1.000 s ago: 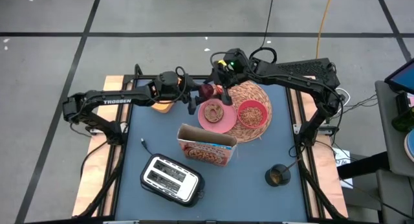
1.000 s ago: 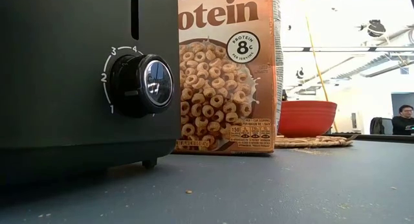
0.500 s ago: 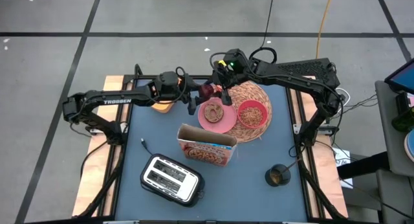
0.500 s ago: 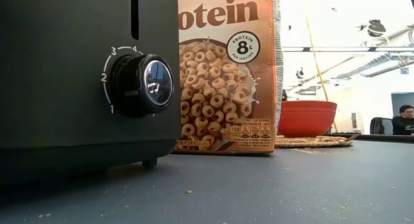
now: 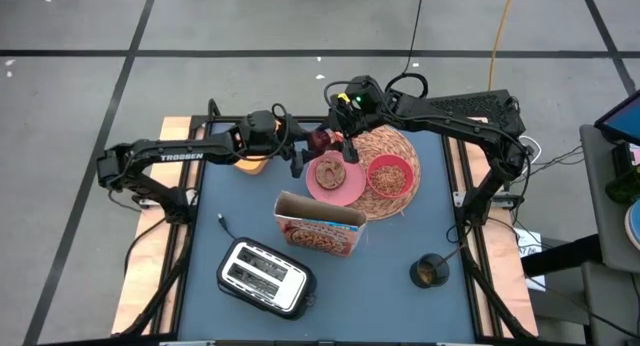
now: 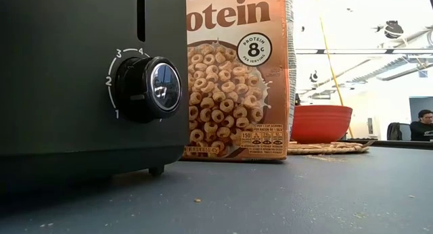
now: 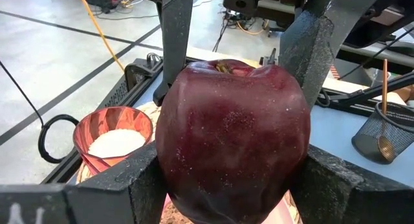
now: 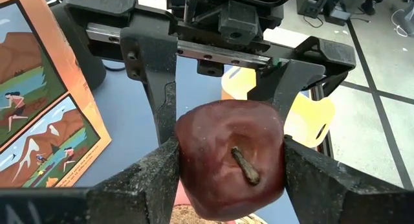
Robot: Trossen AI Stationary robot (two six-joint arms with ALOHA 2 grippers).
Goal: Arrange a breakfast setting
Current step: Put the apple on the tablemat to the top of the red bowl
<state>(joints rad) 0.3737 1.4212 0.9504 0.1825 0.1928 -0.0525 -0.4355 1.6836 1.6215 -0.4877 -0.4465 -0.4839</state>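
Observation:
The dark red fruit, an apple, is held between both grippers above the table's far middle, beside the pink plate. My left gripper and my right gripper are both shut on it. A bagel lies on the plate. The plate and the red bowl rest on the round straw mat. The brown cereal box stands upright nearer the front. A spoon stands in a black mesh cup. My left gripper pinches the apple's two opposite sides between its fingers, coming level from the table's left. The apple sits stem up, clear of the table. My right gripper pinches the apple's sides between its fingers, coming from the opposite side; the stem faces its camera.
A black toaster stands at the near left, in front of the cereal box. A small yellow-brown object lies under the left arm. A person sits in the room beyond the table.

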